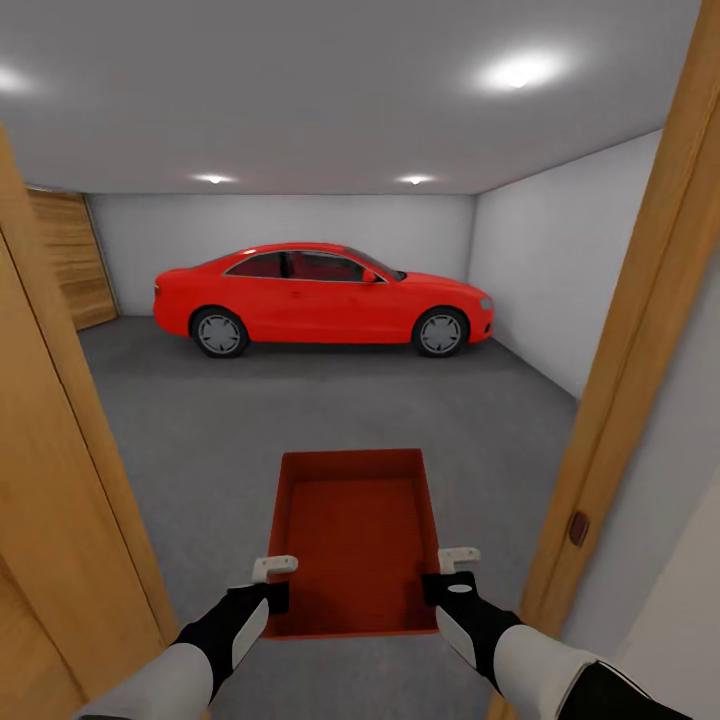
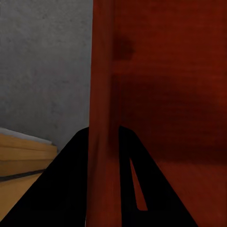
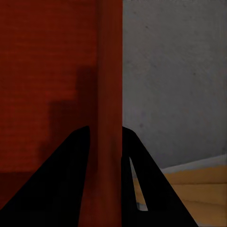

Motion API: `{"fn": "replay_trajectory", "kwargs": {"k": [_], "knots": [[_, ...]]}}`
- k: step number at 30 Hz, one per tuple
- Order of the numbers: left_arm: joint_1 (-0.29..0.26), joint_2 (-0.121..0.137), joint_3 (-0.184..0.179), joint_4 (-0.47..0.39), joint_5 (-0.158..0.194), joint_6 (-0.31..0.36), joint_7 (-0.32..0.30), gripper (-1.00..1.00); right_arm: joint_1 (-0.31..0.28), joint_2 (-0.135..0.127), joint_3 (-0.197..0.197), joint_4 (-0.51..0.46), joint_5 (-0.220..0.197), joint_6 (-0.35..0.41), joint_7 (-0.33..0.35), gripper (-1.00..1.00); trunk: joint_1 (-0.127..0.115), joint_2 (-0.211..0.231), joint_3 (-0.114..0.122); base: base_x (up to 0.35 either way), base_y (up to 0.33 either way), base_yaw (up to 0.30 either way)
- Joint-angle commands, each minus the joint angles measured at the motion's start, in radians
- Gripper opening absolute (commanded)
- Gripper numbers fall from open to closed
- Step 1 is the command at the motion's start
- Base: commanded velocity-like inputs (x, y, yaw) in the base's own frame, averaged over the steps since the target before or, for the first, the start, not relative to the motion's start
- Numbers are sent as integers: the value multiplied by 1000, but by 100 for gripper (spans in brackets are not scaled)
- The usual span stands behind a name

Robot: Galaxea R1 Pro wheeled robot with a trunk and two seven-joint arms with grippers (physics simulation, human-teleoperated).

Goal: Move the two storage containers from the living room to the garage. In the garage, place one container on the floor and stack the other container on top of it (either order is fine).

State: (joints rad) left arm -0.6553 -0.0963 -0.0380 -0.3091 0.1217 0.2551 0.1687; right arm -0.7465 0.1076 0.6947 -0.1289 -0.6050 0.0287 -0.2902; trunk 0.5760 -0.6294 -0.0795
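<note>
A garage is seen from a doorway, from the robot's head looking forward and down. A wooden door frame [image 1: 640, 340] is seen at the right edge, and a wooden door panel [image 1: 50, 480] fills the left edge. Beyond them, a dark grey speckled floor [image 1: 300, 410] stretches to plain pale walls. A red car [image 1: 320, 298] is parked side-on at the far end, its nose towards the right. A wooden door with pale stripes [image 1: 72, 258] is set in the far left corner. Round lights are lit in the ceiling.

One orange-red bin [image 1: 352, 540] is held low in the middle of the view, above the grey floor, between the two arms. It is open at the top, and its inside is bare.

The left gripper [image 1: 268, 580] is closed on the bin's left wall near the corner closest to the robot. In the left wrist view, the bin's rim [image 2: 101, 118] is seen running between the two dark fingers [image 2: 61, 189], one on each side of the wall, with grey floor beyond.

The right gripper [image 1: 452, 572] is closed on the bin's right wall in the same way. In the right wrist view, the rim [image 3: 109, 118] is clamped between the dark fingers [image 3: 56, 184], with the red inside on one side and grey floor on the other. A strip of the wooden door frame is seen near that gripper.
</note>
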Motion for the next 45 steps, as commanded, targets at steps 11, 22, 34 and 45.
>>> {"fn": "replay_trajectory", "kwargs": {"k": [11, 22, 34, 45], "knots": [[-1, 0, 18, -5, -16, -27, 9, -100, -1, 0, -4, 12, -19, 2, -1, -100, 0, -2, -2, 280, 0, 1], [-1, 0, 18, -5, -16, -27, 9, -100, -1, -1, -4, 12, -19, 2, -1, -100, 0, -2, -2, 321, 0, 0], [-1, 1, 18, -5, -15, -26, 9, -100, -1, -1, -4, 12, -19, 2, -1, -100, 0, -2, -2, 321, 0, 0], [-1, 1, 18, -5, -14, -23, 9, -100, -1, -1, -4, 12, -19, 2, -1, -100, 0, -2, -2, 321, 0, 0]]}}
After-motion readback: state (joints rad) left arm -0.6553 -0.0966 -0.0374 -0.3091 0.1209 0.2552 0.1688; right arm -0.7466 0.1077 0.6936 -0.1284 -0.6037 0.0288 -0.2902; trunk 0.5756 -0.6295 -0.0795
